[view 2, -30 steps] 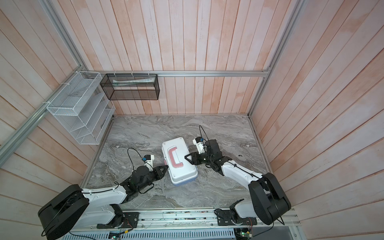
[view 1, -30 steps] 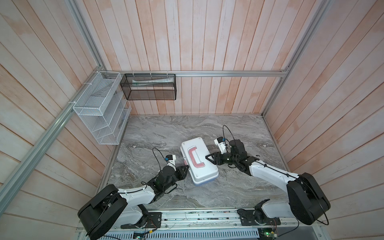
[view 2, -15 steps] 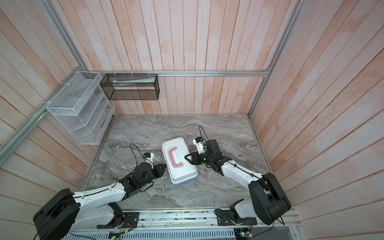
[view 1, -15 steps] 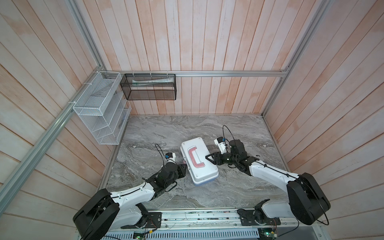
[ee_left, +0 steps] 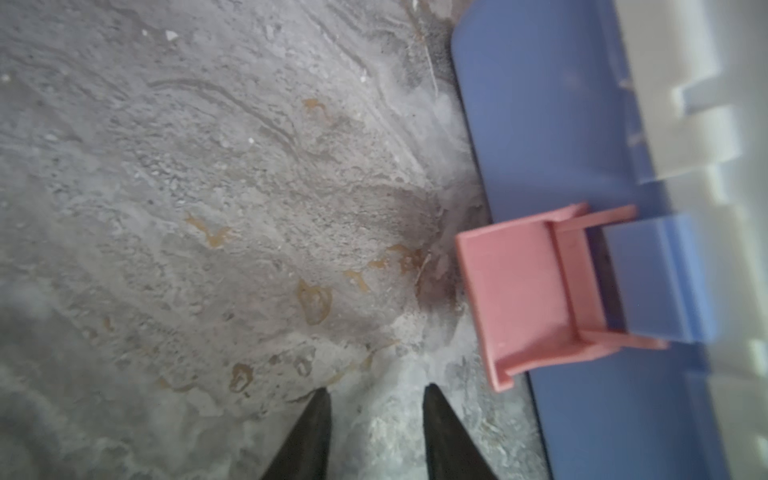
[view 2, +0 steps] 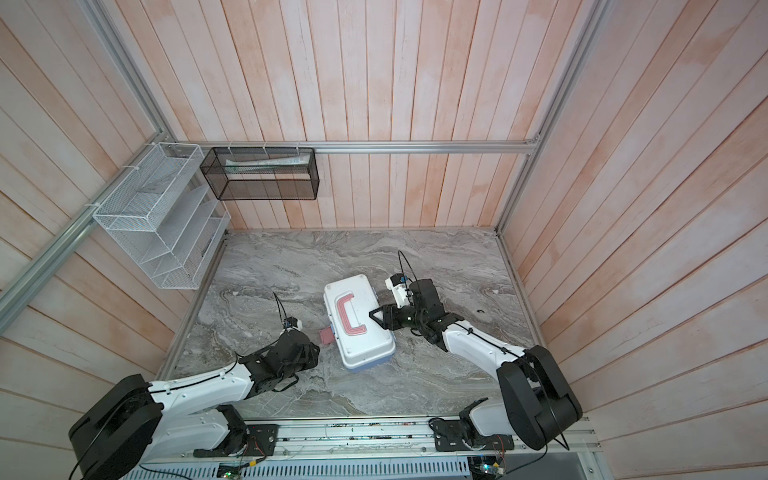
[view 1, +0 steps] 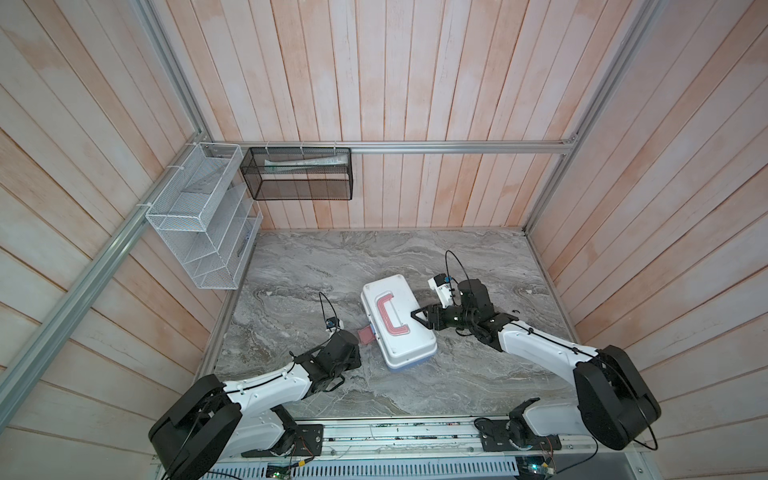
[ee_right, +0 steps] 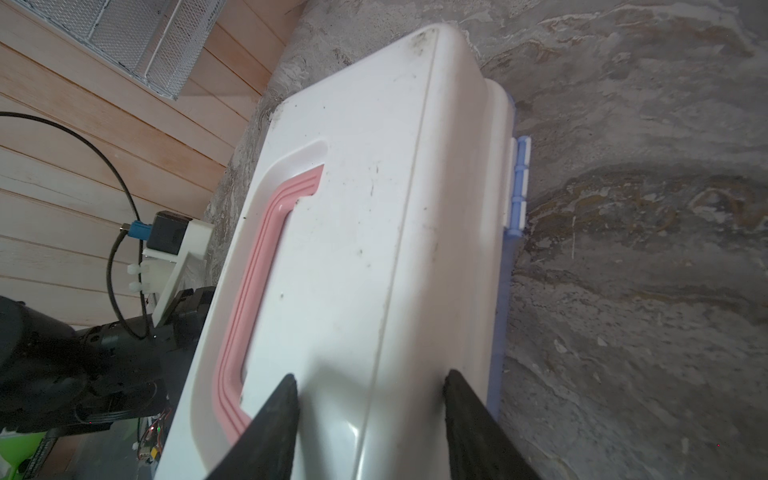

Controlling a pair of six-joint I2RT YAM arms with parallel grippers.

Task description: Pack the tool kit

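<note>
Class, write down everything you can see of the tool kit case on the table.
The tool kit case is rectangular plastic, lying flat, askew on the marble table: scuffed white lid shut, pink C-shaped handle folded into its recess, blue base, hinge. Its pink latch sticks out unfastened. The right gripper's open fingers appear to touch the lid.

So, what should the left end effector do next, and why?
Probably press the pink latch shut: it sticks out unfastened from the closed case, the open left end effector sits just short of it, and the right end effector is over the lid.
</note>
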